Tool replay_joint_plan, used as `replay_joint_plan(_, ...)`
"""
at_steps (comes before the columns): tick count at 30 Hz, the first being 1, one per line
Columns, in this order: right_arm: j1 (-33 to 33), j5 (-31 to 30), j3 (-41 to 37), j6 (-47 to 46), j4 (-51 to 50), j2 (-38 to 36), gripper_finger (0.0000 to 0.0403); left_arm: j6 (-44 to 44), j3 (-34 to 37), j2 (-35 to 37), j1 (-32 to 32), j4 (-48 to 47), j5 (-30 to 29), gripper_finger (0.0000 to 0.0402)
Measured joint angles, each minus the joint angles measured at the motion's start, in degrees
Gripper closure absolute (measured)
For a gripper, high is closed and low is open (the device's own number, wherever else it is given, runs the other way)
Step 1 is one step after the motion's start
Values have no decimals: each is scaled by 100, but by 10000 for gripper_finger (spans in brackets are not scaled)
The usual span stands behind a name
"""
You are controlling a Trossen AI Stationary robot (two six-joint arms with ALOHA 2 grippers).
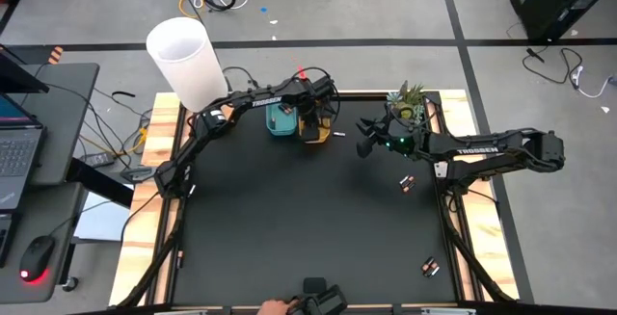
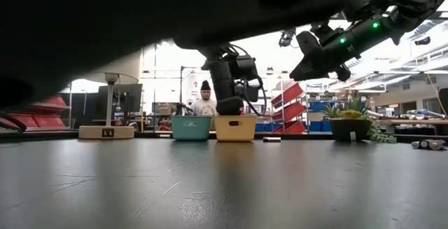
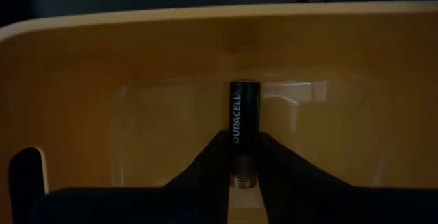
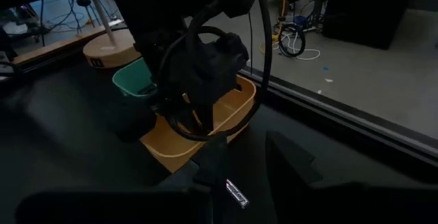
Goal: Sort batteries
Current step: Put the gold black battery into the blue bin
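Left hand (image 3: 243,176) down inside the yellow bin (image 3: 137,66), fingers closed tight on a black battery (image 3: 244,125), holding it flat with its metal end between them. From above, that hand hidden by its own arm over the yellow bin, beside the teal bin (image 1: 281,120) at the far edge of the desk (image 1: 289,228). Right hand (image 1: 368,140) up in the air near the plant (image 1: 409,103), holding nothing, fingers a little apart. One small battery (image 4: 237,192) lying on the desk just beside the yellow bin. More batteries (image 1: 407,184) on the right side, too small to make out well. Top of the low view blocked by a dark blur.
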State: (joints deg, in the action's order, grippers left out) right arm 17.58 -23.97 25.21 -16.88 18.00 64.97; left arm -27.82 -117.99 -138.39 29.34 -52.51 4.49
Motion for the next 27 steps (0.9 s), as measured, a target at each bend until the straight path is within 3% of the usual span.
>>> replay_joint_plan(10, 0, 2, 0, 55, -71, 0, 315, 362, -104, 108, -12, -103, -157, 339)
replay_joint_plan(17, -2, 4, 0, 39, -194, 0, 315, 392, -573, 286, -17, -402, -459, 340)
replay_joint_plan(27, -17, 4, 0, 71, -208, 0, 315, 390, -1022, 624, 85, -825, -391, 340)
